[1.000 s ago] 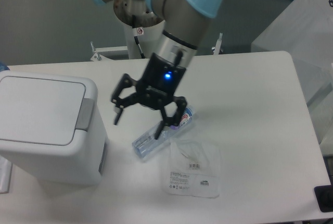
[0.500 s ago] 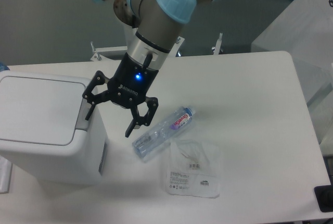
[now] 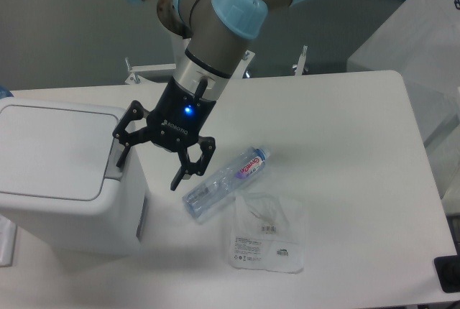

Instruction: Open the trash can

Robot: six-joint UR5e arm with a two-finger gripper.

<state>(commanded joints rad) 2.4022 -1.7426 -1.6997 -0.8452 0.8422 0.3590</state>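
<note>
The trash can (image 3: 61,180) is a large white boxy bin at the left of the table, its flat lid (image 3: 54,147) closed. Its grey push tab (image 3: 115,162) sits at the lid's right edge, partly hidden behind my fingers. My gripper (image 3: 149,158) is open and empty, hanging just right of the can's top right edge. One fingertip (image 3: 122,157) is over the tab and the other (image 3: 176,180) is out over the table. I cannot tell whether the finger touches the tab.
A clear plastic bottle (image 3: 224,183) lies on its side on the white table (image 3: 345,144), right of the gripper. A clear plastic bag with a label (image 3: 267,233) lies in front of it. A dark object (image 3: 449,273) sits at the table's right front corner.
My gripper moved left from above the bottle to the trash can's right edge, staying open. In the last half second it barely shifted, a little lower and left.
</note>
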